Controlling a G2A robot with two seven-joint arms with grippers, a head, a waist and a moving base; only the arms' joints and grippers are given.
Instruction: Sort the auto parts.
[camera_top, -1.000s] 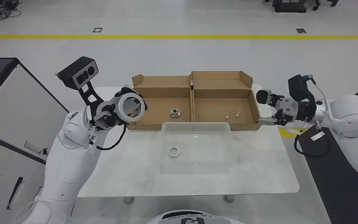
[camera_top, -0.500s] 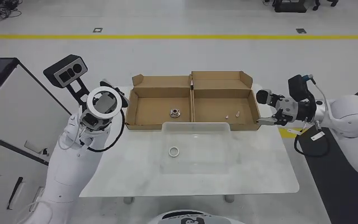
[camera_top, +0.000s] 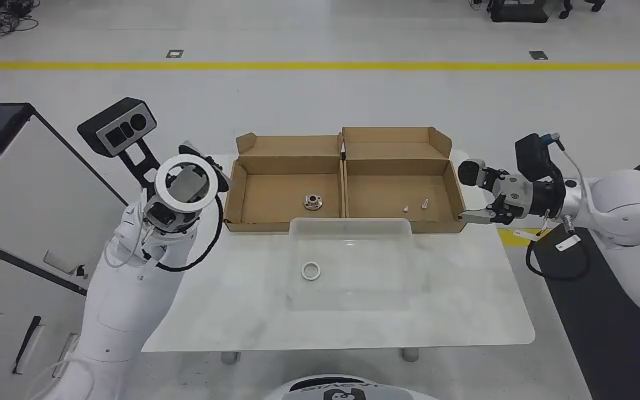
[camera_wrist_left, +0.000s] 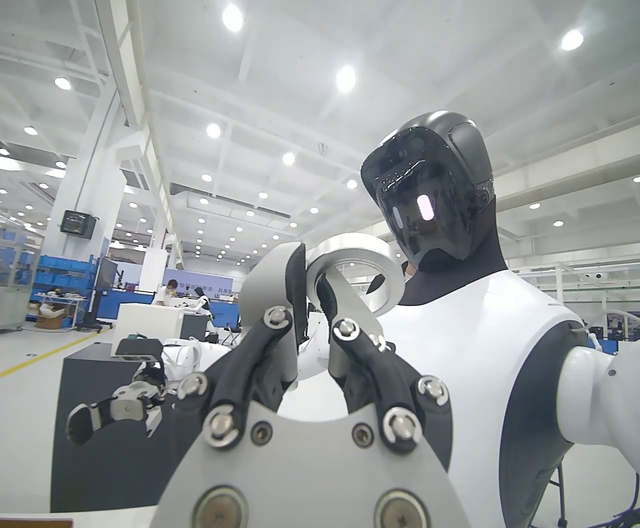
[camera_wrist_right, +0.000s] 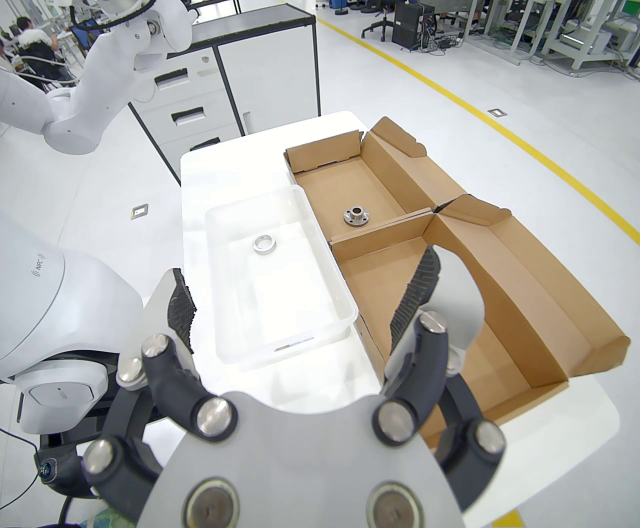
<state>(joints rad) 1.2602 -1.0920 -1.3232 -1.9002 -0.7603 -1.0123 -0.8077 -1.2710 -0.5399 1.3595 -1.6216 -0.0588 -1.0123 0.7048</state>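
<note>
Now my left gripper (camera_wrist_left: 311, 285) waits at the left of the top view, clenched on the big ring (camera_wrist_left: 385, 280).
A second ago I held that ring high in the air, in line in the top view with the left wall of the left box (camera_top: 285, 195). I have since drawn it back toward the table's left edge and kept it still, so I judge it not yet sorted. My right gripper (camera_wrist_right: 304, 270), spread and empty, hangs by the right box (camera_top: 395, 190). A flanged hub (camera_top: 314, 201) lies in the left box and a small ring (camera_top: 311, 270) in the clear tray (camera_top: 350, 224).
</note>
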